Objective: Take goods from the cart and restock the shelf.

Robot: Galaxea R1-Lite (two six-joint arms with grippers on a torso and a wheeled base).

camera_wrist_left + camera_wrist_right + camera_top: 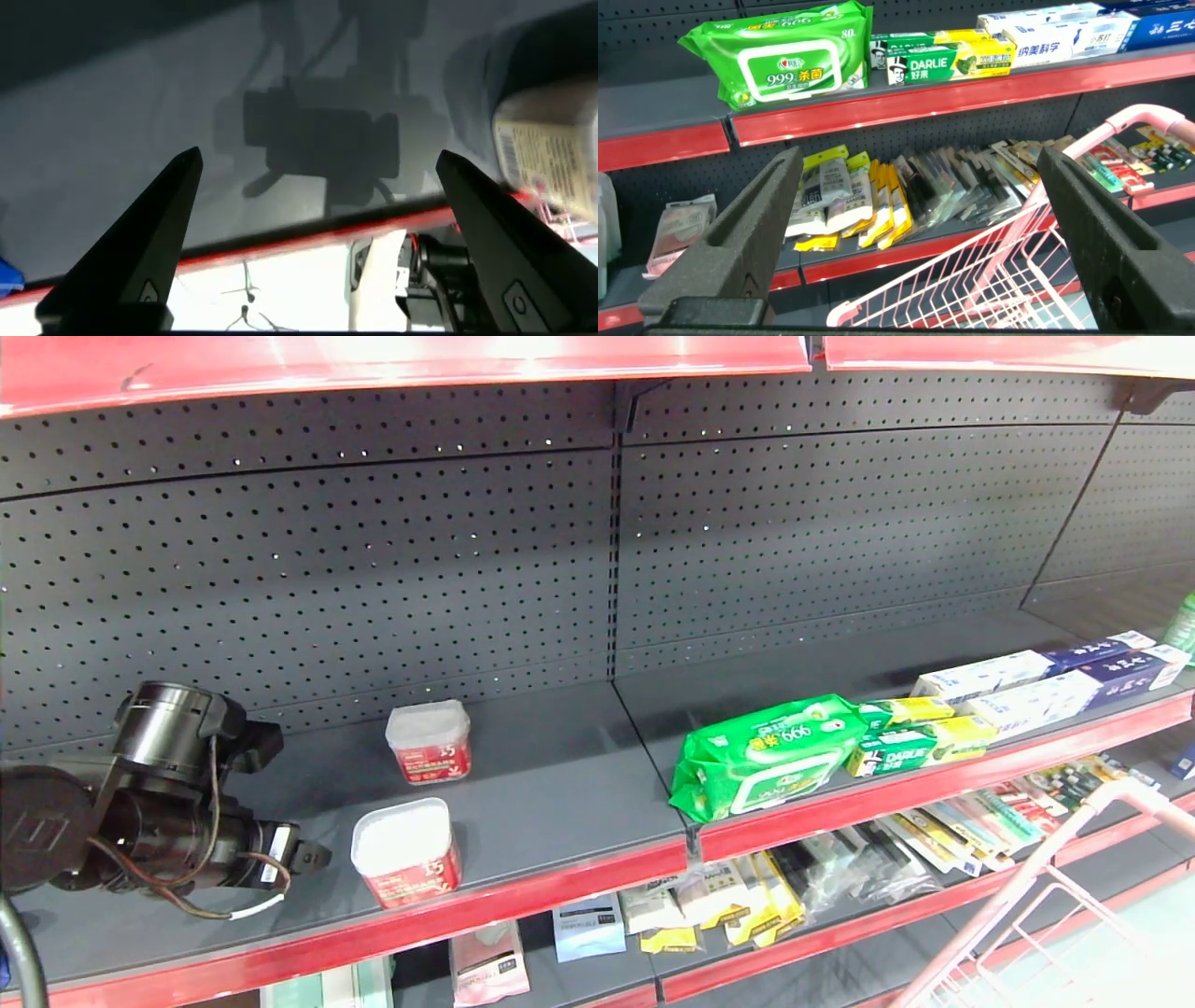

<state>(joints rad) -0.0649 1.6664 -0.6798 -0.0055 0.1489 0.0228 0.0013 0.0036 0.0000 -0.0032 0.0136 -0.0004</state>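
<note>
Shelf (560,775) with tubs (409,851), wipes (766,756), toothpaste boxes (1018,695)

Tubs: two white, round-cornered plastic tubs with red labels, the rear tub (428,741) and the front tub (407,851).
Wipes: one green soft pack of wet wipes (767,756).
Green cartons: two green-and-yellow toothpaste cartons, the rear green carton (904,710) and the front green carton (920,747).
White cartons: two long white cartons, the rear white carton (980,675) and the front white carton (1034,702).
Blue cartons: two dark blue cartons, the rear blue carton (1097,652) and the front blue carton (1134,670).
Bottle: one green bottle (1184,627), cut by the frame edge.
Cart: one pink wire cart (1027,870).
Lower-shelf packets: many flat hanging packets (766,896), overlapping; number cannot be told.
</note>
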